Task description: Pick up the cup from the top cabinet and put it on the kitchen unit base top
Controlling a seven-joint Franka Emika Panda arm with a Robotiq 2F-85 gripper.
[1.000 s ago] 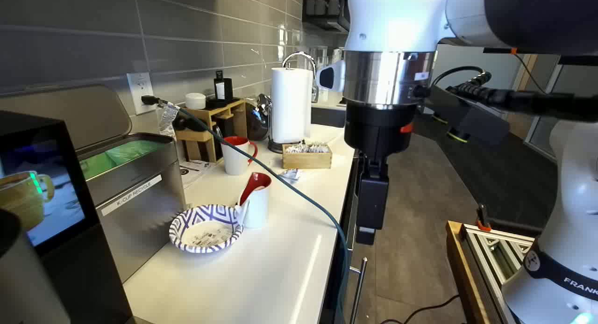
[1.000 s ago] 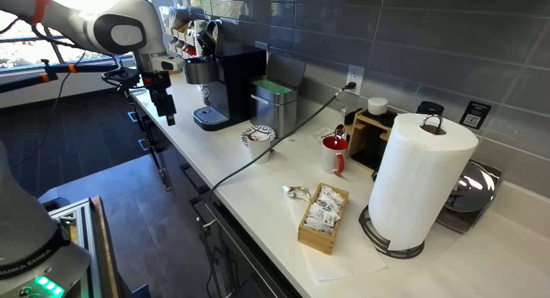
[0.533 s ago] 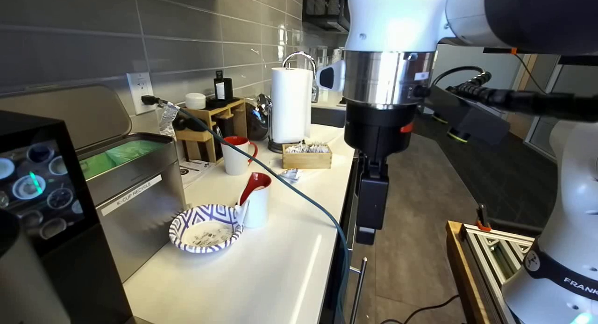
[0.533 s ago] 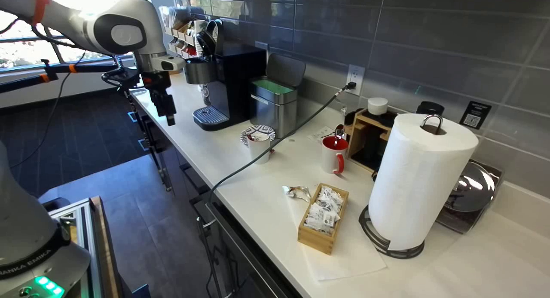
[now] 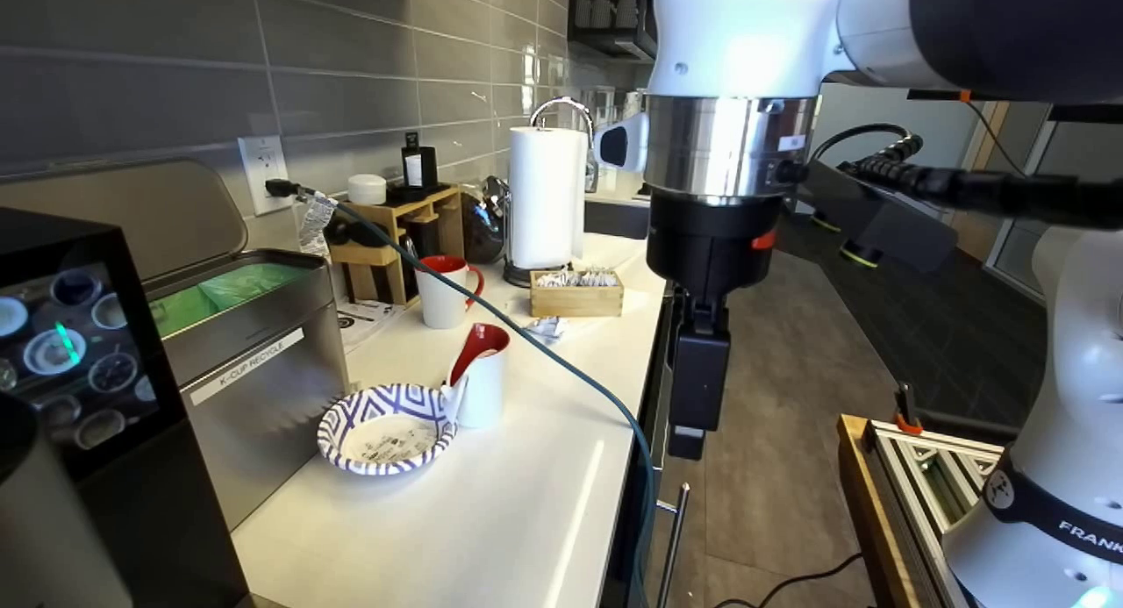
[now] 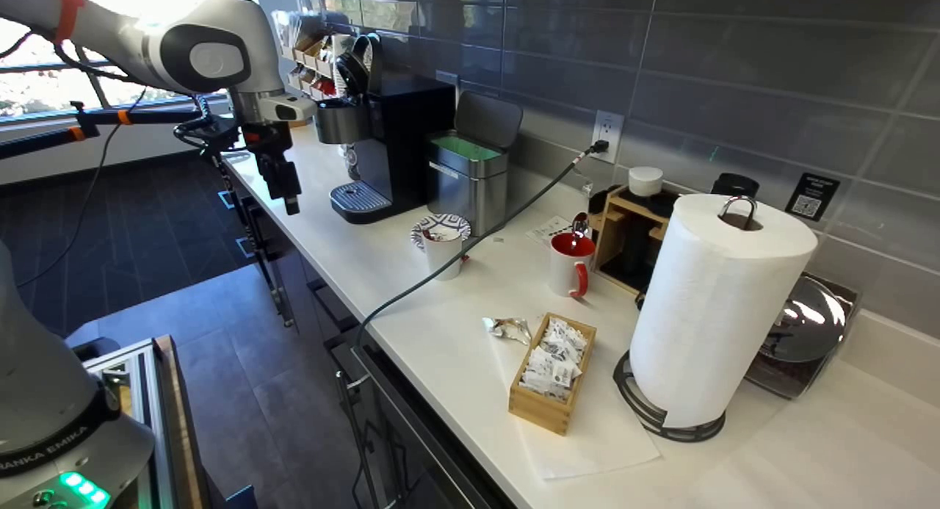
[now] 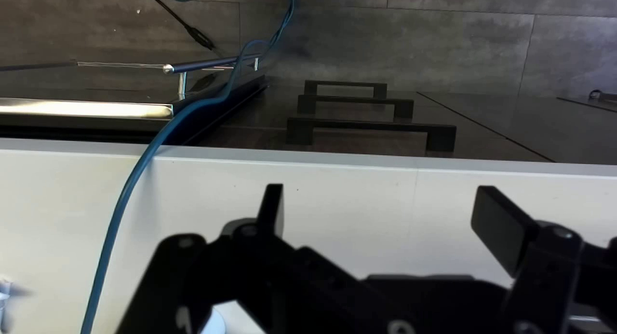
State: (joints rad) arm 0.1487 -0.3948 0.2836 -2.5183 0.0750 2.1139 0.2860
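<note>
My gripper (image 7: 378, 204) is open and empty, with its two fingers wide apart in the wrist view. It points down and shows in both exterior views (image 5: 690, 441) (image 6: 291, 203). The kitchen unit base top (image 7: 347, 180) is the off-white counter that shows between and beyond the fingers. Its front edge runs across the wrist view, and it also shows in both exterior views (image 5: 491, 520) (image 6: 389, 296). The small white patterned cup cannot be made out for certain. Several pale cups (image 5: 602, 13) stand in the dark top cabinet (image 5: 610, 42), far back and small.
A patterned bowl (image 5: 351, 454) and a white cup with red inside (image 5: 482, 397) stand on the counter. A cable (image 5: 570, 375) crosses it and hangs over the front edge. A coffee machine (image 6: 411, 142), a bin (image 6: 470, 186), a red-handled mug (image 6: 569, 270) and paper towels (image 6: 720, 311) stand around.
The arm, the gripper and the things on the counter have not moved. Only the picture on the coffee machine's screen has changed.
</note>
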